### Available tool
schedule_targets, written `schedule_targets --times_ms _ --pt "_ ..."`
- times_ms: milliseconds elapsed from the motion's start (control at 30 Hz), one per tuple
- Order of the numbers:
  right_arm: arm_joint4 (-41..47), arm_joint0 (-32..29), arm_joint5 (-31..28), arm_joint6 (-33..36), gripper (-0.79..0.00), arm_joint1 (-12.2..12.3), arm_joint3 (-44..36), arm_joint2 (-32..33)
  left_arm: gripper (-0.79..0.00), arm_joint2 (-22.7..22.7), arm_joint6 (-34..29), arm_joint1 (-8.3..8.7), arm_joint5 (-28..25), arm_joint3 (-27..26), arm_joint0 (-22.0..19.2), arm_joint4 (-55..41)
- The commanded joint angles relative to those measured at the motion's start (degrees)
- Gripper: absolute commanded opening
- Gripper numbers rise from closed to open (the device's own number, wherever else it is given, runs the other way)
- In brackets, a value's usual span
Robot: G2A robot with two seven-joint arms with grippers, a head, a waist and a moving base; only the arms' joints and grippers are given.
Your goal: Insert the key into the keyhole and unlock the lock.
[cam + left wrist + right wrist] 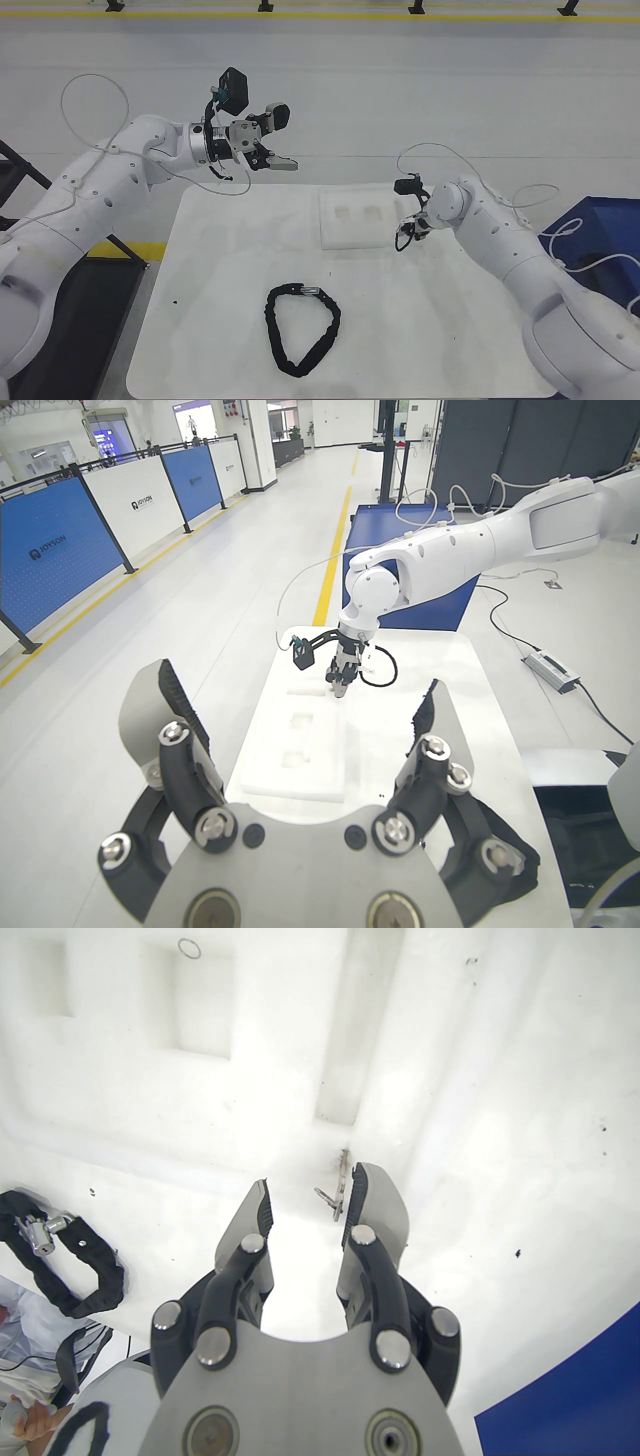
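Observation:
A black chain lock lies looped on the white table, its silver lock body at the far side of the loop. In the right wrist view the lock body shows its keyhole. The small metal key lies at the edge of a white foam block, just inside one pad of my open right gripper; whether it touches the pad I cannot tell. This gripper points down at the foam block's right end. My left gripper is open with nothing in it, held high over the table's back left corner.
The foam block has several shallow rectangular recesses and a long groove. A blue bin stands off the table's right side. The right arm's gripper shows far off in the left wrist view. Bare table surrounds the chain.

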Motion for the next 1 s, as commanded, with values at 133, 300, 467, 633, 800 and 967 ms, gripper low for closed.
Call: schedule_targets --times_ms 133,300,467,633,800,967 --pt "-0.72 -0.1 1.79 -0.76 -0.56 -0.76 1.62 0.45 0.0 0.0 -0.01 0.0 0.0 0.0 0.0 0.0" --pt "-1.86 -0.13 2.79 -0.82 -0.622 -1.47 3.02 0.48 0.0 0.0 -0.01 0.0 0.0 0.0 0.0 0.0" --pt "-2.66 -0.08 3.39 -1.42 -0.696 -2.21 4.47 0.69 0.0 0.0 -0.01 0.0 0.0 0.0 0.0 0.0" --pt "-3.49 0.1 3.61 -1.84 -0.785 -2.87 5.44 0.92 0.0 0.0 -0.01 0.0 0.0 0.0 0.0 0.0" --pt "-4.31 0.65 3.83 -1.04 -0.785 -3.38 5.65 1.21 0.0 0.0 -0.01 0.0 0.0 0.0 0.0 0.0" --pt "-4.97 1.31 4.05 0.05 -0.785 -3.53 4.78 1.81 0.0 0.0 -0.01 0.0 0.0 0.0 0.0 0.0"
